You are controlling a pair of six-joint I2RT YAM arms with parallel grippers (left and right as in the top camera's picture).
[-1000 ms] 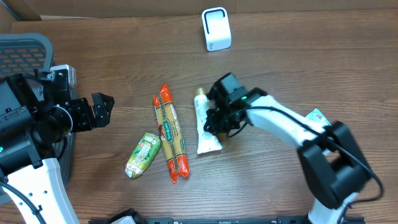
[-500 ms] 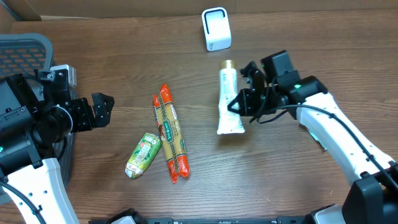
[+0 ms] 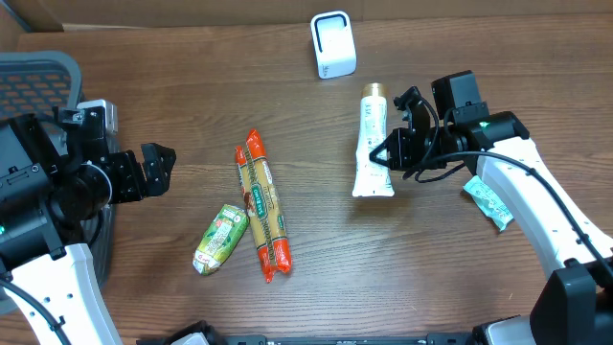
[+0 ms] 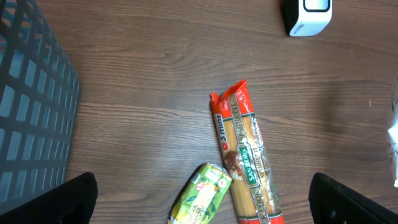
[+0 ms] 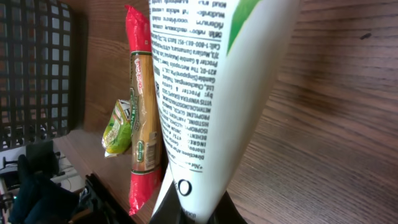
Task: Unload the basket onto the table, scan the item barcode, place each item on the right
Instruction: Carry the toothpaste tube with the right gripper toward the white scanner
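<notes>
Right wrist view: cap end of white tube (image 5: 208, 93) cut off.

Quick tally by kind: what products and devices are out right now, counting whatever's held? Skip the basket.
Tube: 1, the tube held in the right gripper
Pasta pack: 1
Green packet: 1
Pale sachet: 1, partly under the right arm
Scanner: 1
Total: 5

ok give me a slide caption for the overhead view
Right gripper holding a white tube near the white scanner; left gripper open.
</notes>
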